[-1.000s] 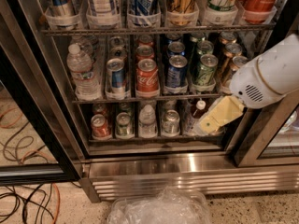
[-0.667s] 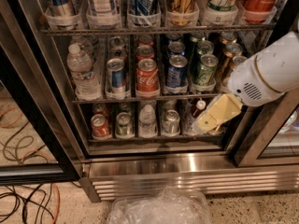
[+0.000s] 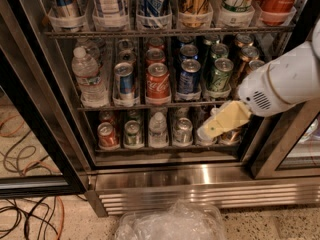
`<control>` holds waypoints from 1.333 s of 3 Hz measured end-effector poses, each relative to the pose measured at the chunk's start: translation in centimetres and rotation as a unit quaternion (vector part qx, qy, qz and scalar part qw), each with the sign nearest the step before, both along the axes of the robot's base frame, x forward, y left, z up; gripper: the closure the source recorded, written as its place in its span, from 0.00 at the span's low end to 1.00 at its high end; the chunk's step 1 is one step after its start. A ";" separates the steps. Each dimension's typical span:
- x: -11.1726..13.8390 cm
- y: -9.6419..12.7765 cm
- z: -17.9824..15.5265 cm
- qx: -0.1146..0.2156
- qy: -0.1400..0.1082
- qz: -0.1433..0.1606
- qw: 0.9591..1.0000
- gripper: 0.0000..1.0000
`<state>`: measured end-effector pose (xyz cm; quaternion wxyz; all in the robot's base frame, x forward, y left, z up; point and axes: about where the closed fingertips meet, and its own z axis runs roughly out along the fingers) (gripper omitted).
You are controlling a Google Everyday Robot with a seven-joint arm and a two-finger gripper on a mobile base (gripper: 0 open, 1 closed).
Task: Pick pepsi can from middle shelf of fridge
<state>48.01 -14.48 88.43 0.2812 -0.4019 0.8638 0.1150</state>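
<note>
The pepsi can [image 3: 189, 77] is dark blue with a silver top. It stands at the front of its lane on the middle shelf [image 3: 100, 107] of the fridge [image 3: 165, 178], between a red Coca-Cola can [image 3: 158, 81] and a green can [image 3: 219, 74]. More blue cans stand behind it. My gripper [image 3: 214, 127], yellowish and on a white arm [image 3: 285, 81], hangs in front of the lower shelf at the right. It is below and to the right of the pepsi can and does not touch it.
A silver-and-light-blue can [image 3: 124, 82] and a water bottle [image 3: 88, 77] stand left on the middle shelf. Tall cans fill the rack above [image 3: 165, 32]. Small cans and a bottle [image 3: 158, 130] sit below. A black door frame [image 3: 35, 134], floor cables [image 3: 25, 219] and a clear plastic bag [image 3: 170, 223] are nearby.
My gripper has edged slightly to the left in front of the lower shelf. The cans have not moved.
</note>
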 end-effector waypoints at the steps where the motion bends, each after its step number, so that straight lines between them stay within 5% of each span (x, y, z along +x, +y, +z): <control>1: -0.5 3.2 -2.0 0.049 0.000 -0.066 0.997 0.00; 2: 0.1 6.2 -4.0 0.078 -0.009 -0.116 0.990 0.00; 3: 1.7 6.3 -3.0 0.105 -0.034 -0.149 0.983 0.00; 4: 1.7 6.3 -3.0 0.104 -0.034 -0.149 0.983 0.00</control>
